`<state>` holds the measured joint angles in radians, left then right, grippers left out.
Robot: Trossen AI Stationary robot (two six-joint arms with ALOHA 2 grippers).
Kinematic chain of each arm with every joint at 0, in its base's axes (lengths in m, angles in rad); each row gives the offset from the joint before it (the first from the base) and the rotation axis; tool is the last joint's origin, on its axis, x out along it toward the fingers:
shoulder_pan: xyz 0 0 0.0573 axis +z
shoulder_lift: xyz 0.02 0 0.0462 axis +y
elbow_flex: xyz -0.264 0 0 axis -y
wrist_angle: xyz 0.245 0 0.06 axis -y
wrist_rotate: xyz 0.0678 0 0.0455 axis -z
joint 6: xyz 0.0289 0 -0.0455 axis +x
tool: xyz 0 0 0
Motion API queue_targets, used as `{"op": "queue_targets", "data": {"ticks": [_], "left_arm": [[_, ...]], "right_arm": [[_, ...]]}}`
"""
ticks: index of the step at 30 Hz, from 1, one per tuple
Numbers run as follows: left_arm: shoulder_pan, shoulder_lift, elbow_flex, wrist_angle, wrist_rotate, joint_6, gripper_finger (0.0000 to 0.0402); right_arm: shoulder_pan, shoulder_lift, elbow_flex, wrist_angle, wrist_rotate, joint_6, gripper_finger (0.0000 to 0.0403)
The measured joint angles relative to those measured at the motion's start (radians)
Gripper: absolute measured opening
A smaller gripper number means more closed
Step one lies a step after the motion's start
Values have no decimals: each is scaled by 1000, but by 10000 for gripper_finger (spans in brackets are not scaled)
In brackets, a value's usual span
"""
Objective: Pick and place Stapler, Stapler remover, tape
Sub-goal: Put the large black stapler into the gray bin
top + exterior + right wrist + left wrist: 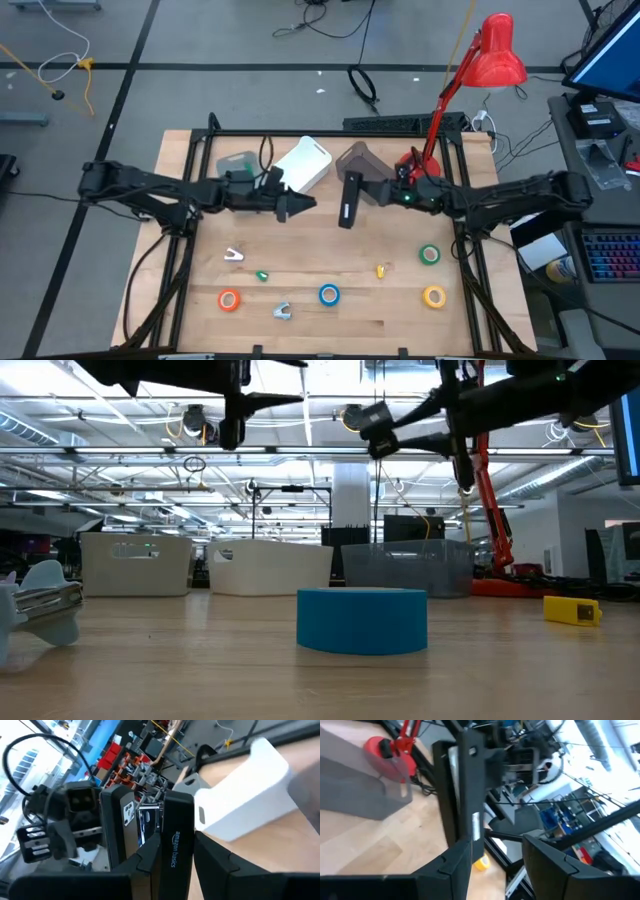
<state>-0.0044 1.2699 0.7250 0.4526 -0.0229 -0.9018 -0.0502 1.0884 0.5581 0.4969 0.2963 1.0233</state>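
black amazon basics stapler [349, 200] is off the table, held upright in the right gripper [362, 196], whose fingers are clamped on it; the right wrist view shows the stapler body pinched between the two dark fingers. it hangs just in front of the smoky grey translucent bin [362, 163].

left gripper [300, 205] sits level with it, on the stapler's left and pointing at it. its fingers stand apart, and in the left wrist view the stapler shows just past them, not between them. nothing held there, as far as i can tell.

white plastic bin [305, 165] is left of the grey bin; a pale green bin [236, 164] further left again.

still on the table, in front of the grey bin: orange tape roll [229, 299], blue tape roll [329, 294], yellow tape roll [434, 296], green tape roll [430, 255], and two silver staple removers [282, 312] [234, 256].

step in hand, judged: stapler picked, in transit to a bin, or being offered to the left arm. which one i cannot tell.

next move calls for carrying the stapler over a bin mouth, lowering so it clears the rim, then releasing.
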Motion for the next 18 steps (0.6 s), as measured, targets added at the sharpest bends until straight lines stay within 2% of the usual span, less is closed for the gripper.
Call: {"op": "queue_targets", "data": {"ticks": [10,13,18], "left_arm": [[-53,14,15,6,-189,28,175],[-78,14,66,-81,-255,81,175],[-114,15,188,-344,-396,163,175]], "right_arm": [[0,55,109,-60,130,-162,86],[0,68,130,-60,181,-216,86],[0,72,164,-58,274,-329,86]]}}
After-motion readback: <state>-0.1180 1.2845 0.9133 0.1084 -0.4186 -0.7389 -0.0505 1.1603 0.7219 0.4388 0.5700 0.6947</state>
